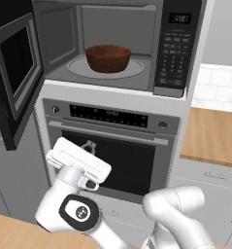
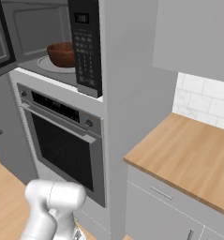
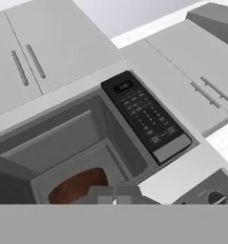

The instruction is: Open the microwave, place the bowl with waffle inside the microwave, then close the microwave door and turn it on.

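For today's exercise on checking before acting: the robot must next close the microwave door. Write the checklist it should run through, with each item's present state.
1. Bowl on the glass turntable, inside the microwave: ok.
2. Waffle in the bowl: cannot tell, the rim hides its inside.
3. Microwave door swung fully open to the left, ready to push: ok.
4. Tool shut and holding nothing: ok.
5. Arm withdrawn, low in front of the oven, clear of the cavity: ok.
6. Keypad panel unobstructed for starting: ok.

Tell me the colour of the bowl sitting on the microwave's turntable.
Dark reddish-brown, wood-like: the round deep bowl shows best in the left base view.
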Robot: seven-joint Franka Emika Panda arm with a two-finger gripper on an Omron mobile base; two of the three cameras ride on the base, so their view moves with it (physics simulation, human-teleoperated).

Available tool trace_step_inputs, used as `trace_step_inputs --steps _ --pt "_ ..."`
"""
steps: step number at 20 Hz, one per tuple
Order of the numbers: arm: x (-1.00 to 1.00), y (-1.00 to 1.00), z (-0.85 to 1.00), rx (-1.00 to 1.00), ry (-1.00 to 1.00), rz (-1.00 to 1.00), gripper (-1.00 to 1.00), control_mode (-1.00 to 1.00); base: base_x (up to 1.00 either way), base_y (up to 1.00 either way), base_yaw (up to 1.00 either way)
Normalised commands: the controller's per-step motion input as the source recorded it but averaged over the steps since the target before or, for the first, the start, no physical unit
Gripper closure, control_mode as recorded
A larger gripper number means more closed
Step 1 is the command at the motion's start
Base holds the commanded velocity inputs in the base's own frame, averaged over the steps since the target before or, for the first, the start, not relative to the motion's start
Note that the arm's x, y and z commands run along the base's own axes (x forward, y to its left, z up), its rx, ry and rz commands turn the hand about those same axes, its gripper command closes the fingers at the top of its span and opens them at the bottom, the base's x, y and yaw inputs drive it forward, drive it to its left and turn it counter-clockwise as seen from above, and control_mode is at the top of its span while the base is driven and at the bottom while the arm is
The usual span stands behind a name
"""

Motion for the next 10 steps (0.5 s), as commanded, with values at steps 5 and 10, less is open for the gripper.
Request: trace_step_inputs --steps 5,10 --pt "0.17 0.83 -0.27 -0.18 -0.01 0.0 1.0 -1.0 0.0 0.0 0.0" --pt "0.28 0.97 -0.41 -0.23 0.0 0.0 1.0 -1.0 0.0 0.0 0.0"
